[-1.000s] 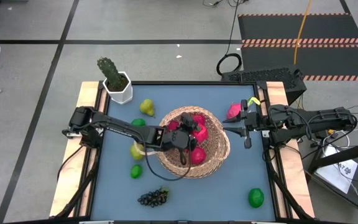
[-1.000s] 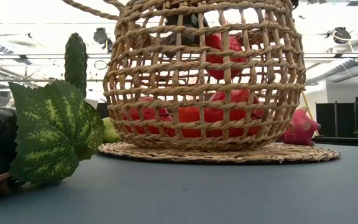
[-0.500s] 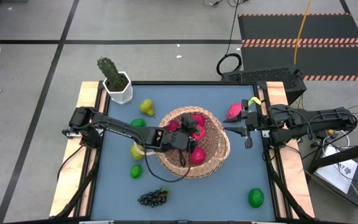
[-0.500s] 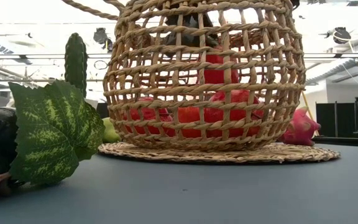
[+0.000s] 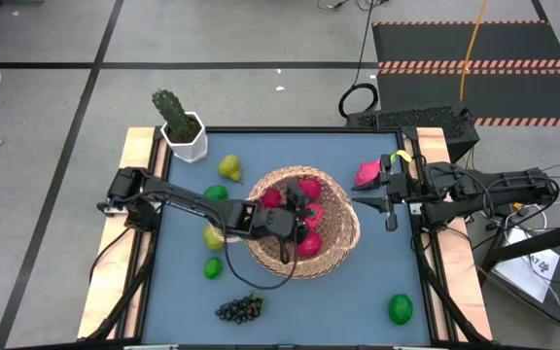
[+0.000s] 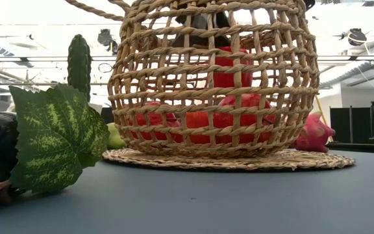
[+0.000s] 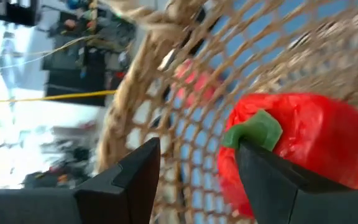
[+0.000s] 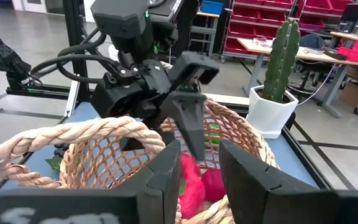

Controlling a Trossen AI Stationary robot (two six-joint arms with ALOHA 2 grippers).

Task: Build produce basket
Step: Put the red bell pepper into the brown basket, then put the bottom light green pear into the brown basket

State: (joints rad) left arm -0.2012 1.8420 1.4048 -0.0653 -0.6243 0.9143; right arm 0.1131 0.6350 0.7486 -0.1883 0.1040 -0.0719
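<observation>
The woven basket (image 5: 336, 243) stands mid-table with several red fruits inside. My left gripper (image 5: 302, 207) reaches in over its left rim and is open, its fingers (image 8: 191, 124) spread above the pile. A red fruit with a green stem (image 7: 291, 137) is still above the other fruits (image 6: 229, 68), beside one finger. My right gripper (image 5: 363, 201) hovers level just off the basket's right rim, slightly open and holding nothing. Pears (image 5: 228, 167), limes (image 5: 213, 267), grapes (image 5: 239, 309) and a pink dragon fruit (image 5: 366, 175) lie on the table around the basket. My left gripper comes into the basket slanting down from the table's left. One finger (image 7: 272, 180) stands right beside the red fruit's stem end (image 7: 253, 127). Whether it touches the fruit I cannot tell. The fruit is not yet down on the red fruits below it.
A cactus in a white pot (image 5: 181, 124) stands at the far left corner. A green fruit (image 5: 400, 309) lies near the front right corner. In the low view the grape leaf (image 6: 57, 136) fills the near left. Wooden rails (image 5: 134, 194) edge the table's sides.
My left gripper has opened inside the basket, and the red fruit is now a little lower but still at the finger, above the pile. The hand has tipped slightly without shifting place.
</observation>
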